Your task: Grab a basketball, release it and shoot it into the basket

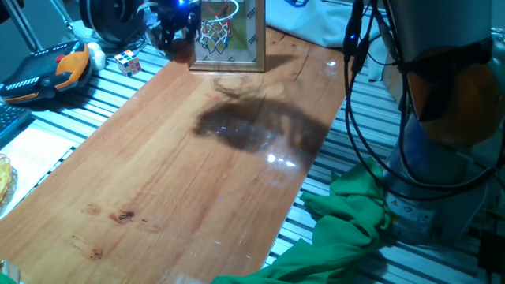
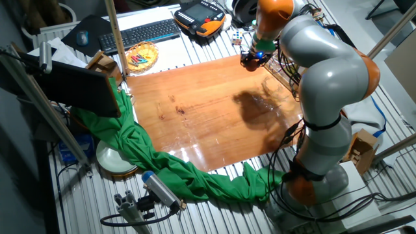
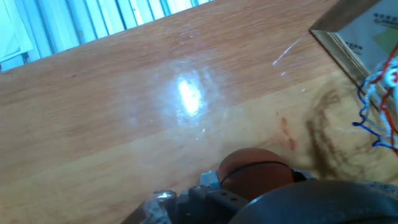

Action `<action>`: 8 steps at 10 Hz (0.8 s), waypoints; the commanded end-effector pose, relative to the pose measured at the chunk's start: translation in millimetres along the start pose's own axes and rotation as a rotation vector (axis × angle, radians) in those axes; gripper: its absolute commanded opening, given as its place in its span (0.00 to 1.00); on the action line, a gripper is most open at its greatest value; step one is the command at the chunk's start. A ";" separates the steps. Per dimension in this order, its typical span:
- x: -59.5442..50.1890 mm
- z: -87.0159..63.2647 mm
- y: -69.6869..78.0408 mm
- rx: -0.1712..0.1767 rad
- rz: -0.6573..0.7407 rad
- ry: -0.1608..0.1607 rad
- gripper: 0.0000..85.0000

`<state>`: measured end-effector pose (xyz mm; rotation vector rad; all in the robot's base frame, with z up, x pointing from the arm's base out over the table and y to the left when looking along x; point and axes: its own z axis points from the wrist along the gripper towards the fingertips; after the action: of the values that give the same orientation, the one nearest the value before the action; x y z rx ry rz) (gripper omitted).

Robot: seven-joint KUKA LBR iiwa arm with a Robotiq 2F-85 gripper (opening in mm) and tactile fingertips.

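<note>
Currently at the carry step: gripper point(image 1: 178, 41) raised above the far end of the wooden board point(image 1: 181, 173), just beside the basket point(image 1: 221, 31), at roughly 9 o'clock from the rim in one fixed view. Closed on the basketball point(image 3: 256, 172); hand view shows the orange ball with one dark seam line seated at the fingertips, clear of the board below. Exact jaw opening not readable, fingers mostly out of frame.

Basket upright at the 12 o'clock end of the board, white rim and red, white and blue net facing down the board, backboard framed in light wood. In the hand view, net strings at 3 o'clock, near the ball but apart from it.

Next move, as judged: shift toward 3 o'clock and bring the ball over the rim opening before releasing. Ball appears beside the rim, not above it; release here likely misses. Keep clear of net strings and backboard edge. Puzzle cube point(image 1: 128, 61) off the board at 9 o'clock, not involved.
</note>
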<state>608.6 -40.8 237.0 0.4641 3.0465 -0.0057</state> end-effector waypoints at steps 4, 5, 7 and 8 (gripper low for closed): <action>-6.8 2.0 -15.6 0.001 -0.013 0.021 0.01; -7.8 3.2 -17.2 0.006 -0.009 0.021 0.01; -7.8 3.4 -17.0 0.015 0.040 0.009 0.01; -7.8 3.4 -17.0 0.018 0.064 0.003 0.01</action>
<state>611.3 -59.3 234.2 0.5598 3.0358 -0.0293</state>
